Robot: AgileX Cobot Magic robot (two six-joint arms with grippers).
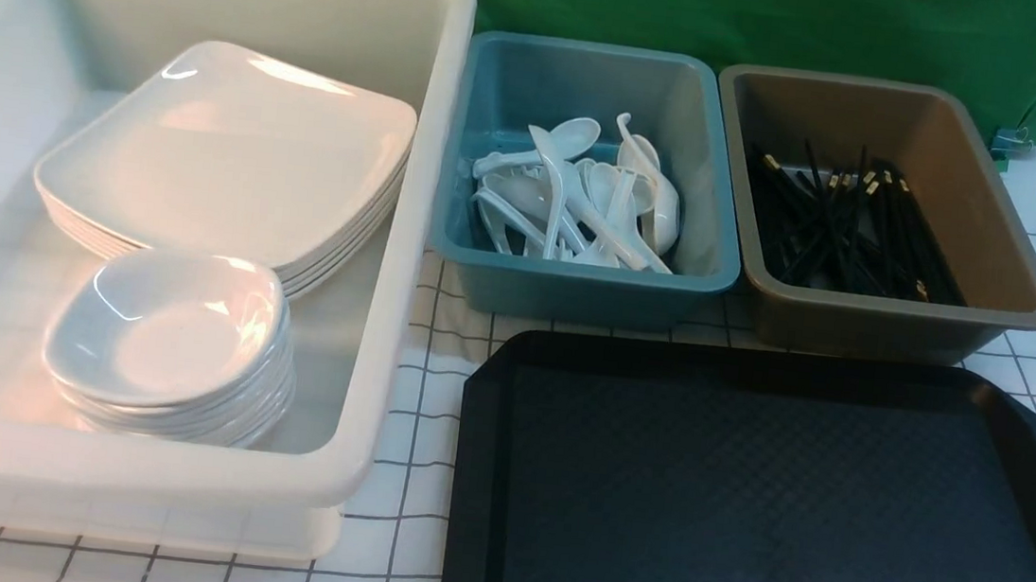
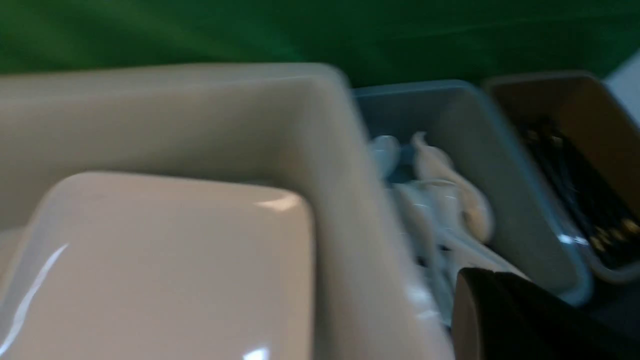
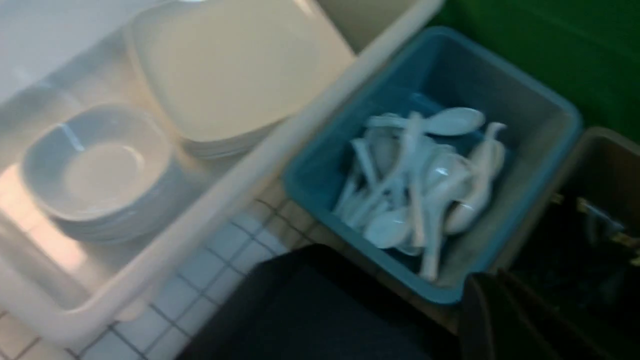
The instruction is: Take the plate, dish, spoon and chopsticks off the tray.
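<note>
- The tray (image 1: pixel 481 478) lay bare wherever the front view showed it; no plate, dish, spoon or chopsticks sat on its diamond-patterned surface, so I judged the clearing done or all but done.
- The plate (image 1: pixel 237 150) topped a stack of like plates in the white tub (image 1: pixel 408 252); the small dish (image 1: pixel 167 329) topped its own stack just in front of them, in the same tub.
- The spoon (image 1: pixel 583 202) lay somewhere in a loose heap of white spoons in the teal bin (image 1: pixel 576 282); I could not pick the task's own spoon out from the rest.
- The chopsticks (image 1: pixel 851 233) lay among a bundle of black sticks in the brown bin (image 1: pixel 866 329); again, no single pair could be told apart.
- Nothing seemed left to lift; at most a check of the tray's unseen parts.
- The tray's near edge and near right corner were cut off by the frame, so a small piece there would have escaped me.
- Neither arm appeared in the front view; of my left pincer (image 2: pixel 505 320) and my right pincer (image 3: pixel 500 320) only a dark sliver showed, probably one finger; both wrist views were blurred, and I could not tell whether either was apart or together.
</note>
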